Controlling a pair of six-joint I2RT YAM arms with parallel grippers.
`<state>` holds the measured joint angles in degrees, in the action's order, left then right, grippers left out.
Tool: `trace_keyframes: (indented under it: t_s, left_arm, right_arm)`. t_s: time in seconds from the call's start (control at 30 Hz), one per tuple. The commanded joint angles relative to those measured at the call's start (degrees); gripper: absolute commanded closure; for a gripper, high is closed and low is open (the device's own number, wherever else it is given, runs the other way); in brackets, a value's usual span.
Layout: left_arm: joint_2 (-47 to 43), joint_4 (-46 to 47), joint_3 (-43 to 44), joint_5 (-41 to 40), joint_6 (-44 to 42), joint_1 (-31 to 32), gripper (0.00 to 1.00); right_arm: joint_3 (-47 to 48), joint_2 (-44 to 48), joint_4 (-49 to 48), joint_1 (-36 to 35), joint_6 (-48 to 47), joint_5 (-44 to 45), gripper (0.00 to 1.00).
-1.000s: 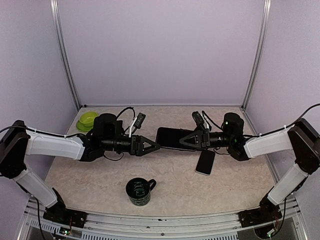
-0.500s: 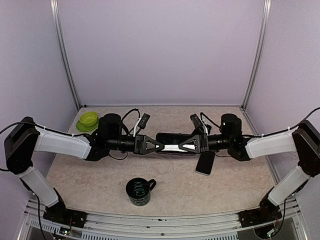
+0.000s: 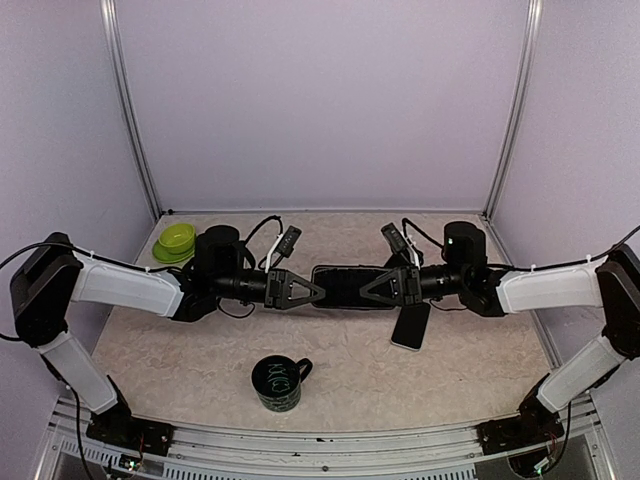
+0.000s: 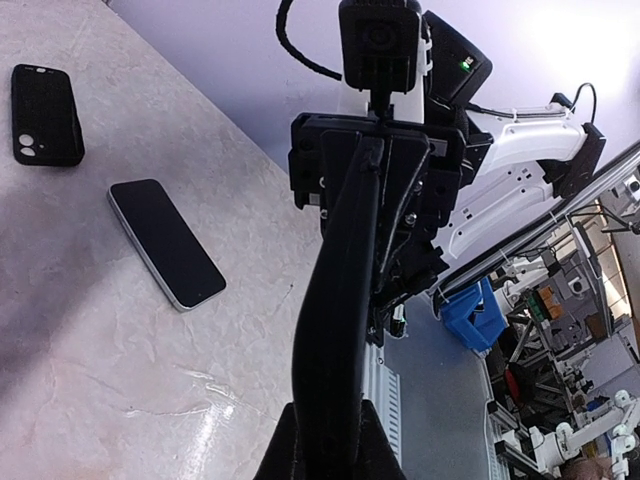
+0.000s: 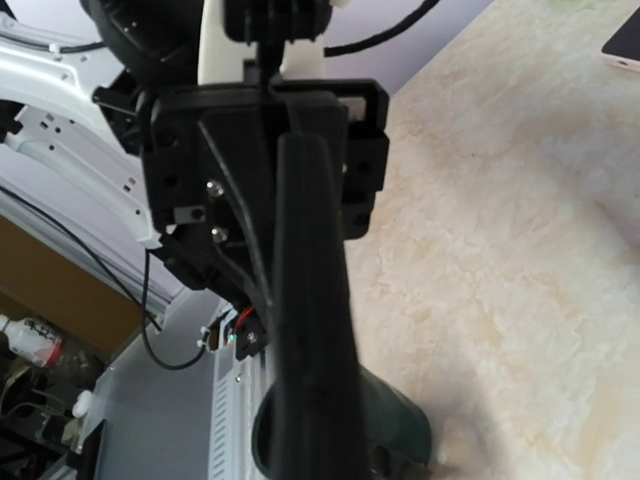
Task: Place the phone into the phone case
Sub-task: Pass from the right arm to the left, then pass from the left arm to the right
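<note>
Top external is showing left gripper [image 3: 318,290] and right gripper [image 3: 362,288] each clenching an end of the case [image 3: 340,286] above the surface [image 3: 200,350]; uneven pulling is risking it buckling or slipping free.

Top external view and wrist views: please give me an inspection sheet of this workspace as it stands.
Surface: beige marbled tabletop, no spill seen.
Job's things: black flexible phone case held between both grippers; dark-screened slab phone lying flat on the table; second black case with camera cutouts lying flat, shown clearly only by the left wrist view.
Clutter: lime green bowl; dark mug.
Grippers: left gripper and right gripper each shut on one end of the held case.
Cables: black cables looping at the wrists.
Surroundings: lilac walls, metal posts.
</note>
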<state>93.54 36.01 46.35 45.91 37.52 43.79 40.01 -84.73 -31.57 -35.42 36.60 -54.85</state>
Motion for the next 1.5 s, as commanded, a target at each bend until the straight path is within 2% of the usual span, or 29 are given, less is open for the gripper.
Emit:
trace_keyframes:
  t_s: [0.0,0.1,0.37,0.53,0.63,0.73,1.0,1.47]
  left_arm:
    - [-0.3,2.3,1.2,-0.4,3.0,2.0,1.00]
    - [-0.5,-1.8,2.2,-3.2,2.9,1.7,1.00]
    - [-3.3,-6.4,1.7,-5.0,0.6,1.3,1.00]
    - [-5.8,-8.3,1.6,-5.4,0.1,1.3,1.00]
    - [-7.0,-10.1,1.7,-5.7,-0.4,1.2,1.00]
    - [-7.8,-11.7,1.8,-5.4,-0.4,1.1,1.00]
    - [-9.0,-17.1,2.8,-7.1,-0.3,1.1,1.00]
    - [-8.1,-17.2,2.8,-8.0,1.1,1.0,1.00]
  right_arm:
    - [3.8,0.9,5.4,-0.8,-7.8,8.5,1.00]
    - [5.0,1.7,11.0,-0.8,-14.2,10.7,0.98]
    - [7.4,3.1,23.1,-0.7,-31.3,10.3,0.35]
    - [7.0,2.6,24.8,-1.0,-36.0,11.6,0.15]
    - [6.2,2.2,25.2,-1.8,-42.1,13.0,0.05]
    - [5.3,2.6,25.1,-3.4,-46.9,16.3,0.00]
    - [9.2,2.5,30.4,-10.6,-58.2,28.8,0.00]
    - [14.5,-1.3,32.7,-20.6,-67.4,53.9,0.01]
